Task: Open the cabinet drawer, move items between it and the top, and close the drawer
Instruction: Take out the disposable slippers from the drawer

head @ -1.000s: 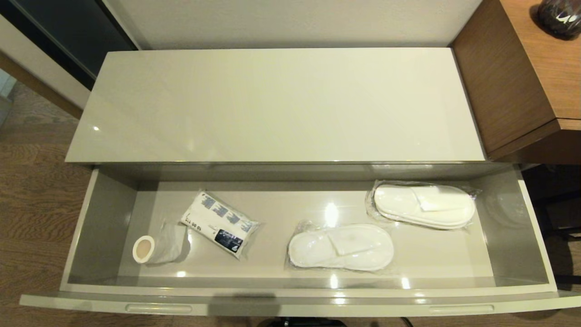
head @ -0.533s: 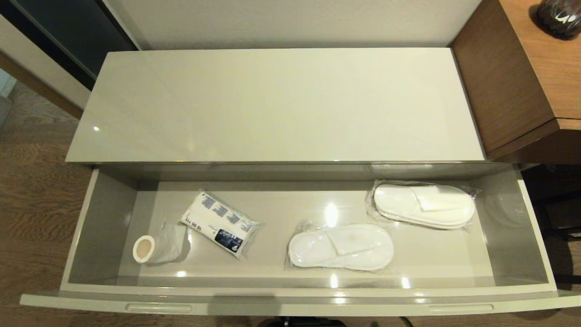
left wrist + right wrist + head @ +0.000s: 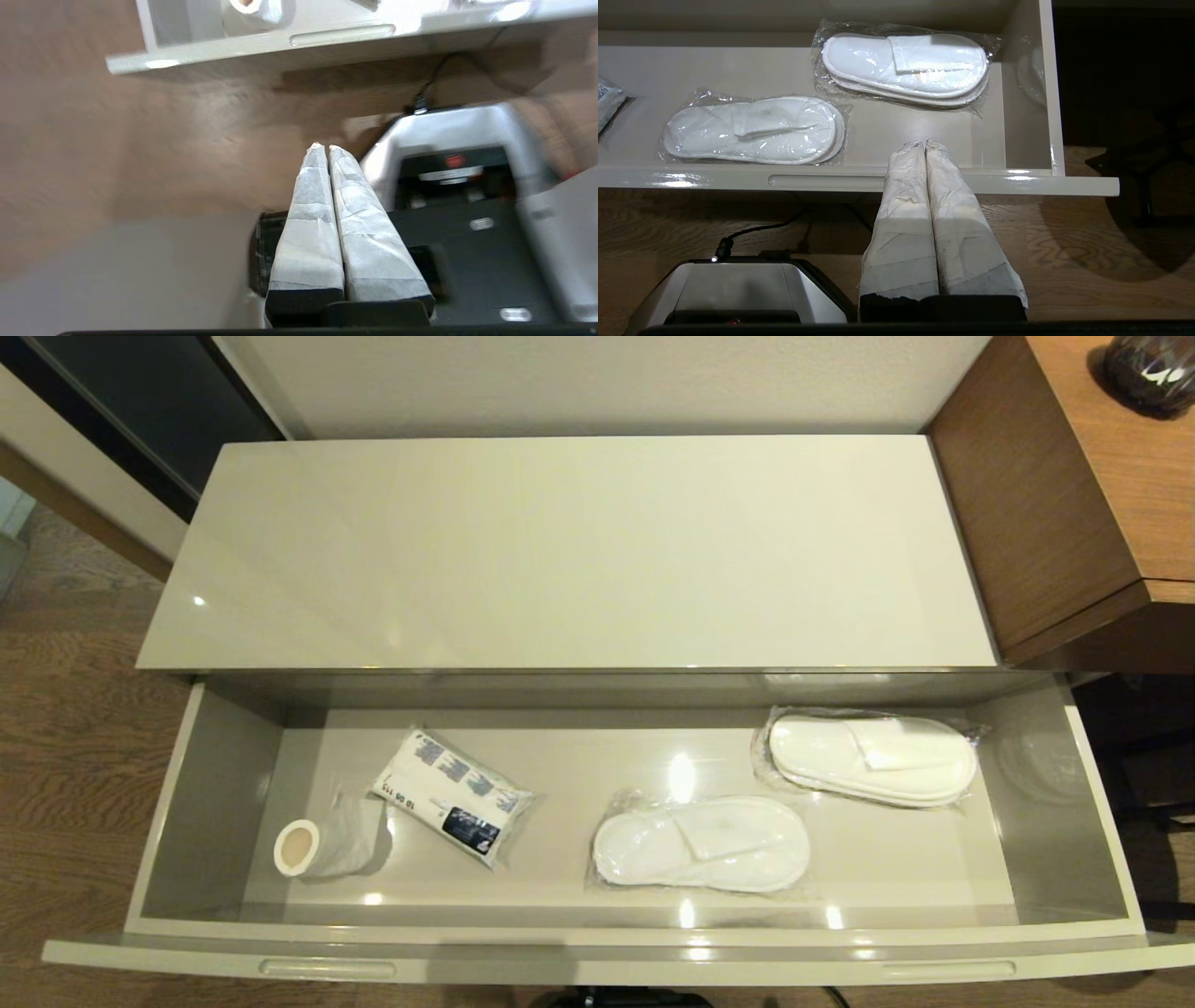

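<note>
Head view: the cabinet drawer (image 3: 1102, 803) stood pulled fully out below the top (image 3: 560, 551), which lay bare and glossy. Taking the drawer's front edge as reference, a white paper roll (image 3: 322, 845) lay nearest it at the left end; a white wrapped bundle with blue print (image 3: 453, 796) lay just beside the roll, angled toward the drawer's back. One pair of bagged slippers (image 3: 702, 843) lay right of centre, near the front edge; a second bagged pair (image 3: 873, 759) lay further right, toward the back wall. Both slot handles showed in the front edge. A brown wooden unit (image 3: 1074, 504) adjoined the top on the right. Neither arm appeared in this view. Left wrist view: the left gripper (image 3: 322, 148) hung outside the drawer's front edge, over the wooden floor (image 3: 140, 140) and beside the robot base (image 3: 467, 186), its paper-wrapped fingers pressed together with nothing between them; picture blurred. Right wrist view: the right gripper (image 3: 923, 143) sat just outside the front edge, near the right handle, fingers likewise pressed together and empty; both slipper pairs lay beyond it inside the drawer.
</note>
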